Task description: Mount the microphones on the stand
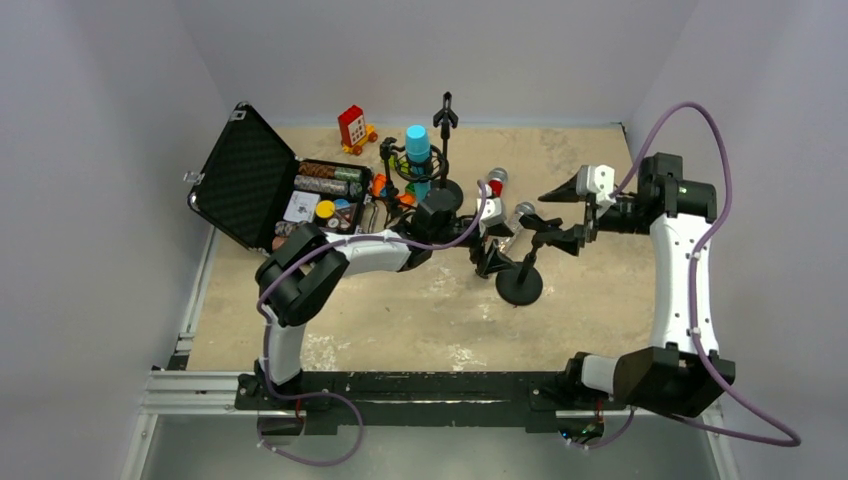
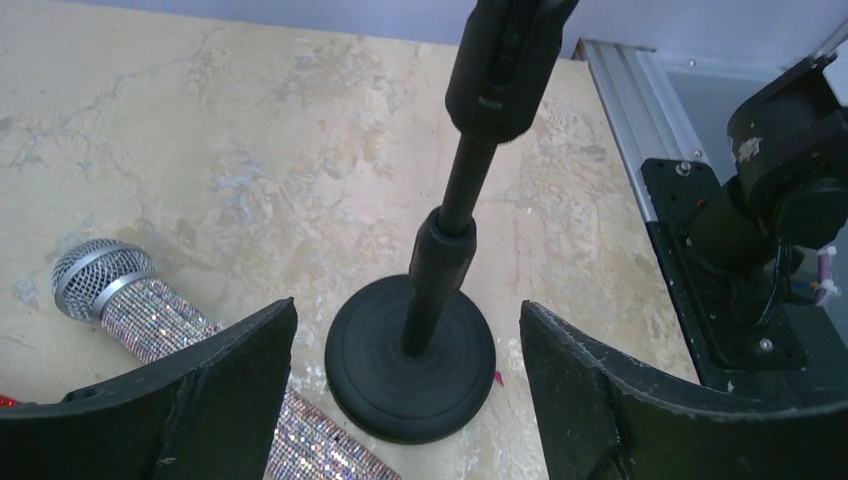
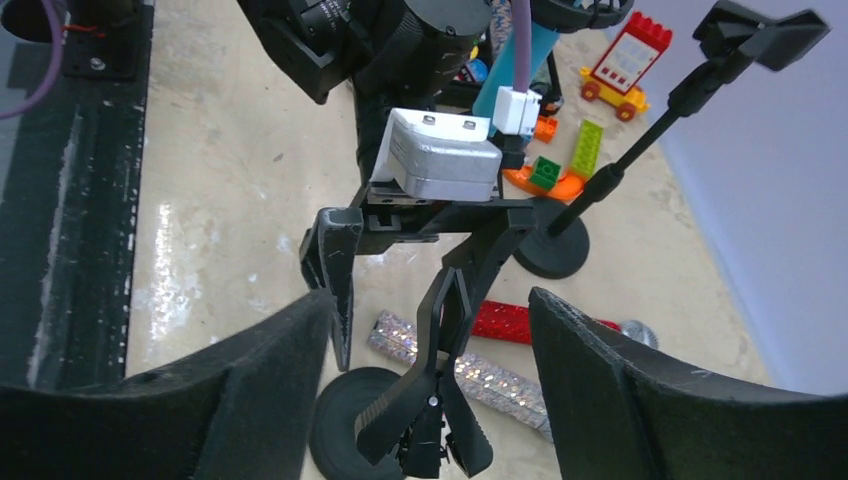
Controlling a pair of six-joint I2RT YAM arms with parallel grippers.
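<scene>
About a third of the job looked done. The blue mic (image 1: 418,145) seemed to stand upright in a ring mount (image 1: 413,170), far beyond both pincers. The other two lay loose on the table (image 2: 250,150), and both clip stands were bare. The left pincer (image 2: 407,305) was spread wide and held nothing. The near stand (image 2: 410,365) rose just ahead of it, centred in the gap. The pink mic (image 2: 150,310) lay just off its left finger, partly hidden under that finger. The right pincer (image 3: 430,298) was gaping too and gripped nothing. That stand's clip (image 3: 425,420) sat low and close between its fingers, though I couldn't tell if they touched. So two mics had to be lifted and pushed into clips, and neither was in a grip yet. From the left wrist I got the stand's foot and the pink mic's grille, but the clip ran off the top of the view. The red mic showed there only as a sliver at the edge. The right wrist showed the clip, with the red mic (image 3: 515,322) beside the pink one beyond it. It also took in the back stand (image 3: 640,135) further out. Both the top view and the right wrist showed the blue mic in its ring.
</scene>
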